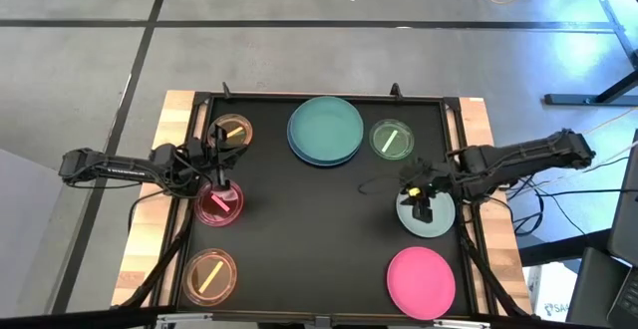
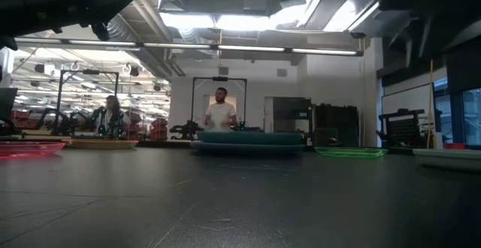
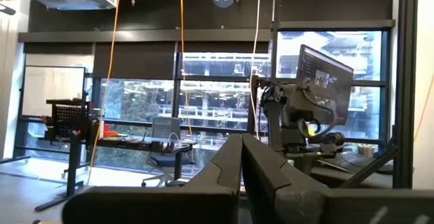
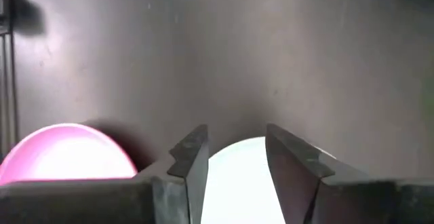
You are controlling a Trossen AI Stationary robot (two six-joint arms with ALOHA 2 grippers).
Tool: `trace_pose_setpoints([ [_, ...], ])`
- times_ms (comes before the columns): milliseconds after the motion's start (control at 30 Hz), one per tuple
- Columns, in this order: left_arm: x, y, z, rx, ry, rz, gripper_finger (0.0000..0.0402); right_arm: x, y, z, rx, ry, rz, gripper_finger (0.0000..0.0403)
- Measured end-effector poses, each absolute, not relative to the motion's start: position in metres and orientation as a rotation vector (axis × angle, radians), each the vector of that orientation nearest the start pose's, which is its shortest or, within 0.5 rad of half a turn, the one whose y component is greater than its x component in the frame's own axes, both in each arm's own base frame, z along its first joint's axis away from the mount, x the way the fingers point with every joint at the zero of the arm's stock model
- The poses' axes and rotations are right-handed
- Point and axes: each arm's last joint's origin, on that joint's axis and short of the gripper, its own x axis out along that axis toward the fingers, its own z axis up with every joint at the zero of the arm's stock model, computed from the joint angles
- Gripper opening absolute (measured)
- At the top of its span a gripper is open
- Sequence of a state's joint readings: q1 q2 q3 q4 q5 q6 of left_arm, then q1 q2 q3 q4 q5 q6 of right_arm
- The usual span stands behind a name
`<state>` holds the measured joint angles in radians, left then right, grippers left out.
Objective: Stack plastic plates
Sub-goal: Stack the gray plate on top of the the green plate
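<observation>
A teal plate (image 1: 326, 127) lies on a blue plate (image 1: 317, 157) at the mat's far middle. Beside this stack is a small green plate (image 1: 391, 140). Small orange plates lie far left (image 1: 231, 132) and near left (image 1: 209, 275). My left gripper (image 1: 217, 181) is shut and hovers level over the far rim of the red plate (image 1: 219, 205); in its wrist view the shut fingers (image 3: 241, 163) point into the room. My right gripper (image 4: 234, 156) is open and points down above the grey-green plate (image 4: 237, 183), also seen on the right (image 1: 427, 216). A pink plate (image 1: 421, 281) lies near right.
The black mat has a raised frame (image 1: 454, 120) on a wooden table. The bare middle of the mat (image 1: 319, 229) is free. In the low view, people (image 2: 220, 113) stand in the room far behind the teal and blue stack (image 2: 252, 141).
</observation>
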<state>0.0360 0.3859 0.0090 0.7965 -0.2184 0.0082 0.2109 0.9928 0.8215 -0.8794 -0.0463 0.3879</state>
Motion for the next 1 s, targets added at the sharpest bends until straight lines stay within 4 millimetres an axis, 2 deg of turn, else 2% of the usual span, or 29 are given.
trace_pose_setpoints([
  [167, 0.113, 0.010, 0.208, -0.033, -0.419, 0.253, 0.0006, 0.172, 0.047, 0.256, 0.340, 1.102, 0.016, 0.0136],
  [333, 0.113, 0.011, 0.208, -0.034, -0.418, 0.259, 0.0006, 0.181, 0.053, 0.245, 0.336, 1.169, -0.008, 0.0136],
  [567, 0.113, 0.011, 0.208, -0.038, -0.419, 0.259, 0.0006, 0.198, 0.060, 0.215, 0.500, 1.388, -0.117, 0.0136],
  [1000, 0.112, 0.011, 0.208, -0.039, -0.426, 0.259, 0.0006, 0.223, 0.068, 0.155, 0.470, 1.645, -0.256, 0.0136],
])
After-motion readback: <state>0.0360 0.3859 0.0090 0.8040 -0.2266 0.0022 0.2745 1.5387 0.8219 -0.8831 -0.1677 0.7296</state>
